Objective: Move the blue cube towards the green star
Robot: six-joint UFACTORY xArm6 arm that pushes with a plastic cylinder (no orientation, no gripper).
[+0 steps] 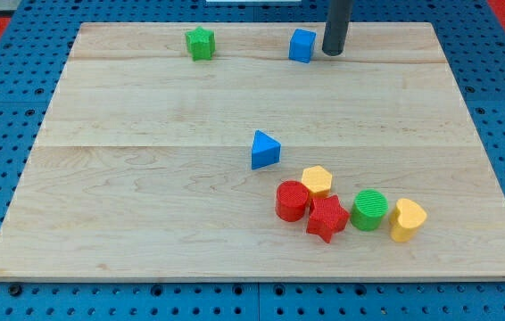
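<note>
The blue cube [302, 45] sits near the view's top, right of centre, on the wooden board [145, 178]. The green star [200, 44] lies to its left along the same top edge, well apart from it. My tip [332, 52] is the lower end of the dark rod, just to the right of the blue cube, very close to its right side; I cannot tell whether it touches.
A blue triangle [264, 150] lies near the board's middle. Toward the view's bottom right is a cluster: a red cylinder [292, 201], a yellow hexagon [317, 181], a red star [327, 218], a green cylinder [369, 209] and a yellow block [407, 219].
</note>
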